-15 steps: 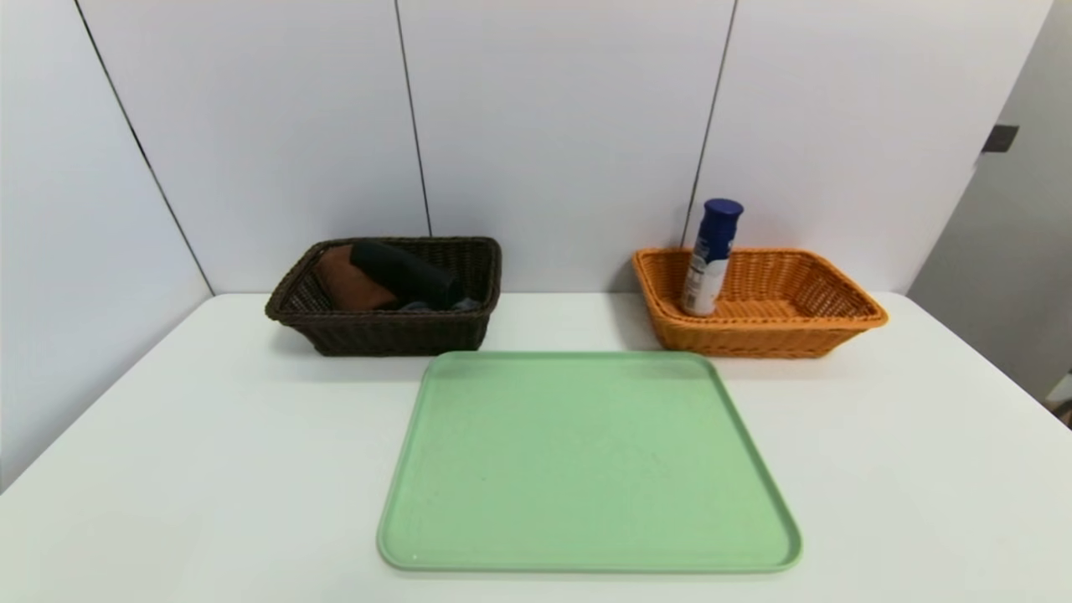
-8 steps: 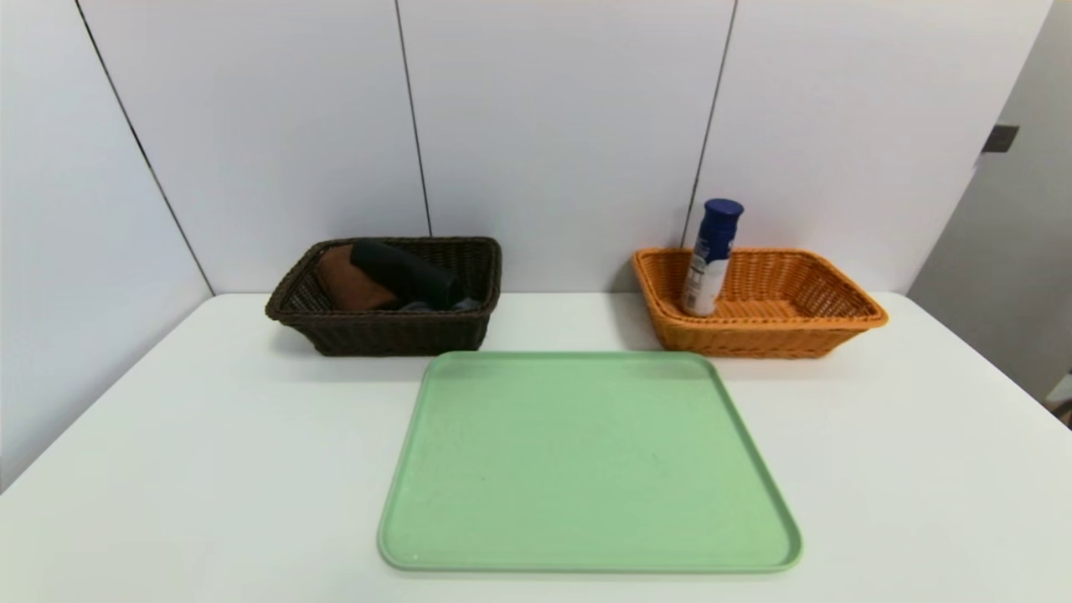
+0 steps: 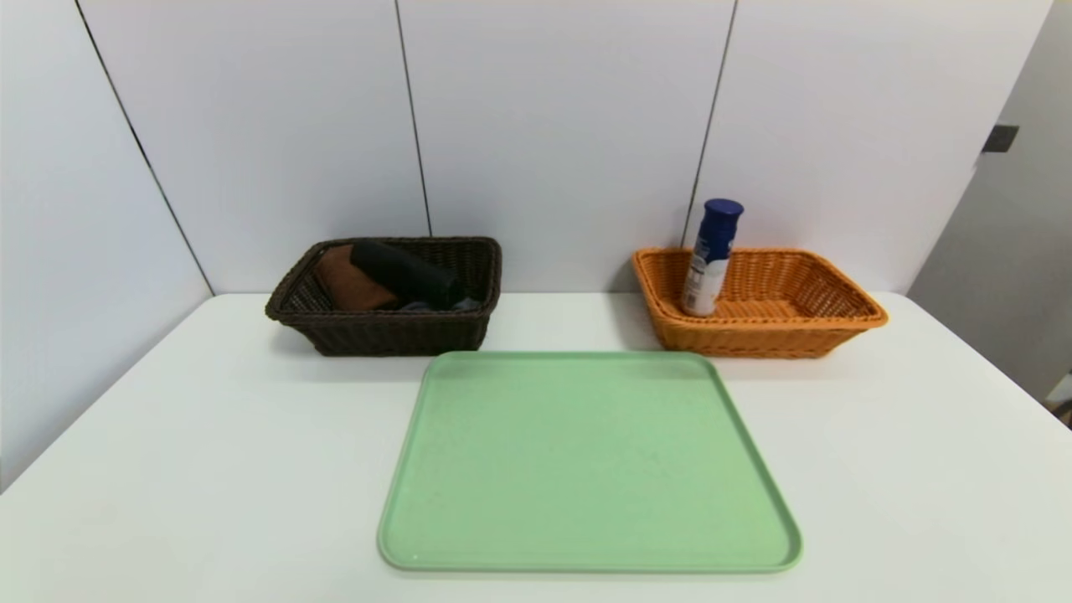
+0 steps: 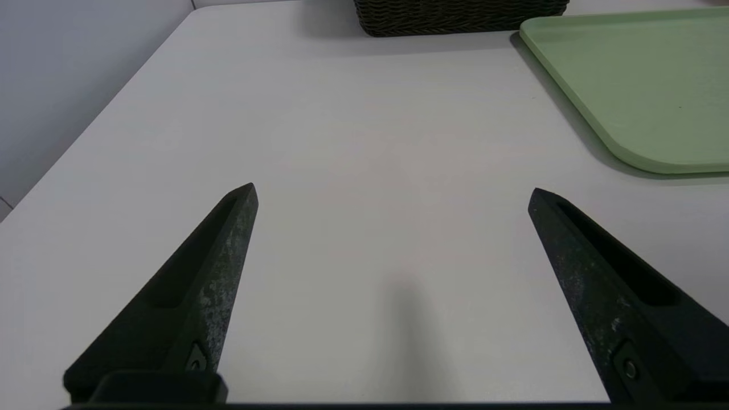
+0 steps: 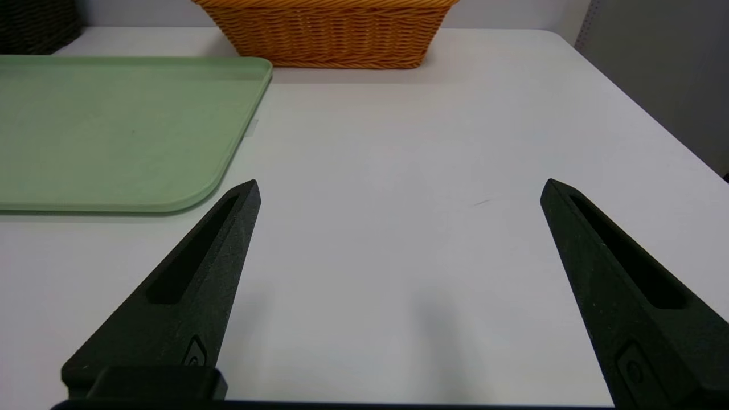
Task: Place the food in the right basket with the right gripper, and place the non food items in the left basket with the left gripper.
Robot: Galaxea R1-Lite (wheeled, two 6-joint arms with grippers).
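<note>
The food, a slim bottle (image 3: 709,258) with a dark blue cap, stands leaning in the orange right basket (image 3: 837,322) at the back right. In the dark brown left basket (image 3: 385,331) lie the non food items: a brown towel roll (image 3: 347,280), a black roll (image 3: 402,272) and a sliver of dark grey cloth (image 3: 456,305). Neither arm shows in the head view. My left gripper (image 4: 392,191) hangs open over bare table near the front left. My right gripper (image 5: 400,185) is open over bare table at the front right, with nothing between its fingers.
A green tray (image 3: 435,519) lies flat in the middle of the white table (image 3: 167,469), with nothing on it; its corner also shows as the tray (image 4: 655,85) beside my left gripper and the tray (image 5: 114,131) beside my right one. Grey wall panels stand behind the baskets.
</note>
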